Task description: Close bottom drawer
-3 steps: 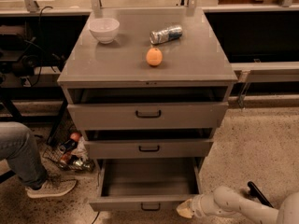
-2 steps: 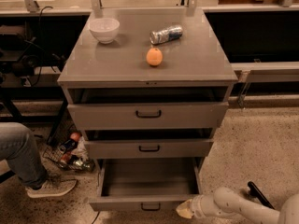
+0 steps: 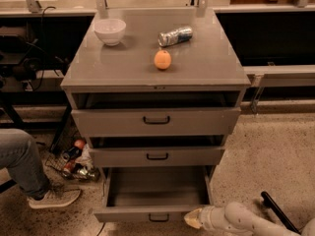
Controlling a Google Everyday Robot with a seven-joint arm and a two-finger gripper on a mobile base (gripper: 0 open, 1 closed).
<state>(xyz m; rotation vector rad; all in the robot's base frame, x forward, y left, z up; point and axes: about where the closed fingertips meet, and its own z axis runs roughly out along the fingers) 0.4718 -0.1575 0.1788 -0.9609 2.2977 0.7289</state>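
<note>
A person's leg (image 3: pixel 19 163) and shoe (image 3: pixel 54 198) stood left of the cabinet (image 3: pixel 123 77). On the cabinet top lay a white bowl (image 3: pixel 110 31), an orange (image 3: pixel 162 59) and a tipped can (image 3: pixel 175 36). The bottom drawer (image 3: pixel 128 214) stood pulled well out. My gripper (image 3: pixel 194 219) sat low at the right end of its front. The gripper was shut, but I could not tell whether it held anything.
</note>
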